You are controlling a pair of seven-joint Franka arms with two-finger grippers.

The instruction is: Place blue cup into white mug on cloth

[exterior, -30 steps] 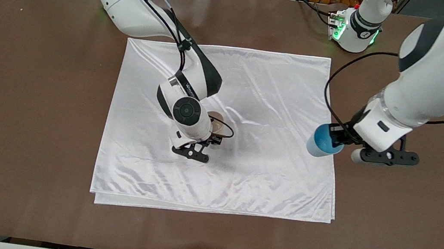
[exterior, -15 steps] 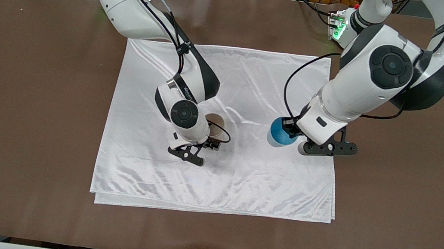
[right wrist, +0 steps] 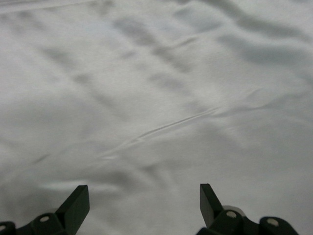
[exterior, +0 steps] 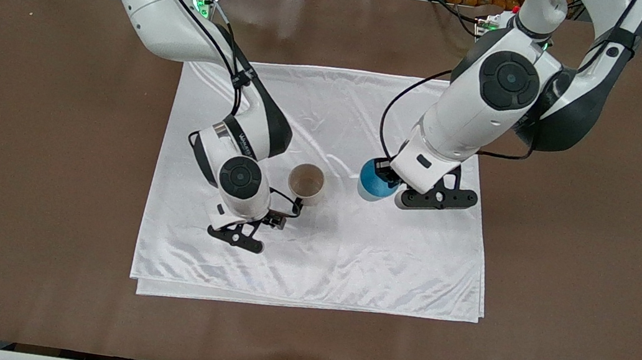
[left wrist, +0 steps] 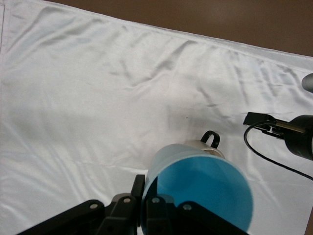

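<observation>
Mid-frame on cloth (exterior: 347, 259): white mug (exterior: 306, 182) upright | left gripper (exterior: 385, 179) clamps blue cup (exterior: 374, 178) near it, I'd guess light, slippery, rim-held | right gripper (exterior: 273, 218) wide apart, holding nothing.

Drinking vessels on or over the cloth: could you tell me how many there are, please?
2: the white mug stands on the cloth; the blue cup is held over it by the left gripper.
</observation>
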